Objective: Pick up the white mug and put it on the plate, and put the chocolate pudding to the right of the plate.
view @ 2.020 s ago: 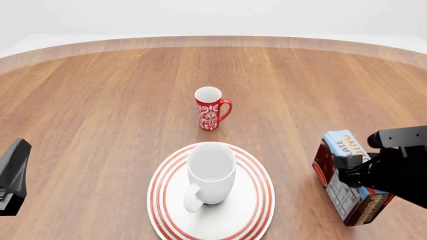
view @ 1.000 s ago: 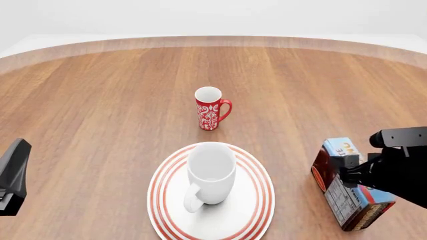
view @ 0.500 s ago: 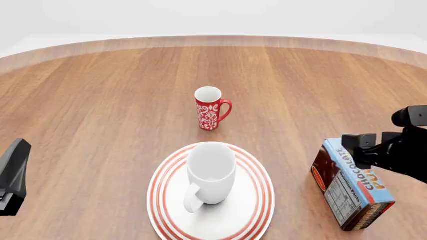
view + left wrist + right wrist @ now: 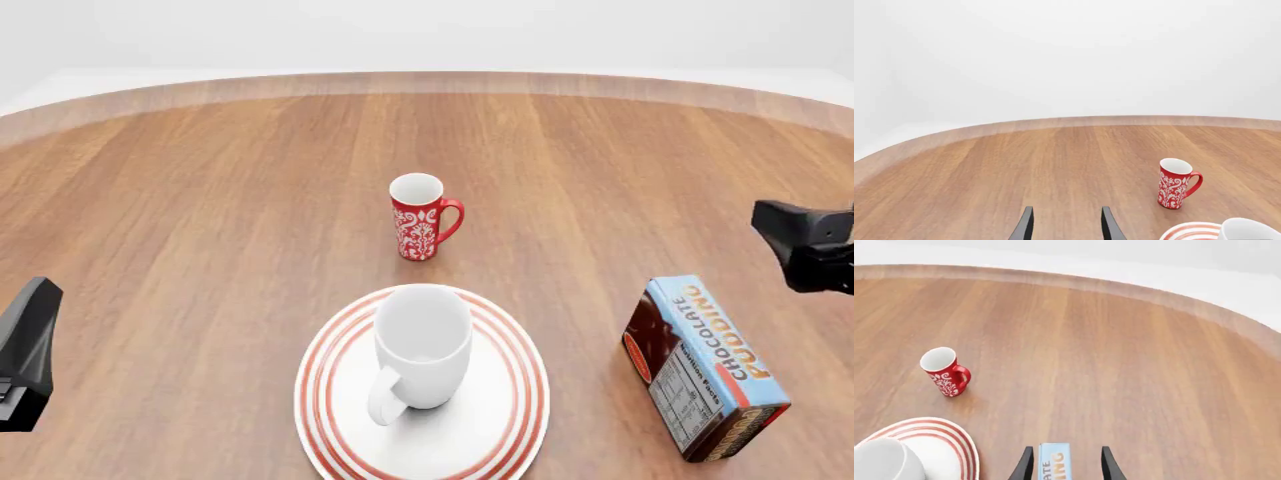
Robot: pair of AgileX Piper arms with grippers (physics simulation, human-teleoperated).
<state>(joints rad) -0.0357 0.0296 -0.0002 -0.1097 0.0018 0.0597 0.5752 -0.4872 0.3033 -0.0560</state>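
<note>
Both placements look done: your mug [image 4: 422, 345] stands upright on the plate [image 4: 514, 400], and the pudding [image 4: 703, 365] rests on the table [image 4: 200, 200] just right of the plate, not touching it. Your right gripper [image 4: 1064, 467] is spread wide and empty, with the pudding's end showing between and beyond its fingertips, clear of both. Your left gripper [image 4: 1066, 227] is likewise parted around nothing, bare table ahead of its fingers and the plate off to one side. I judge that the next move is only a clean retreat: lift the right arm straight off so no finger clips the carton. The red mug [image 4: 422, 217] stands well beyond the plate, out of either gripper's way.
</note>
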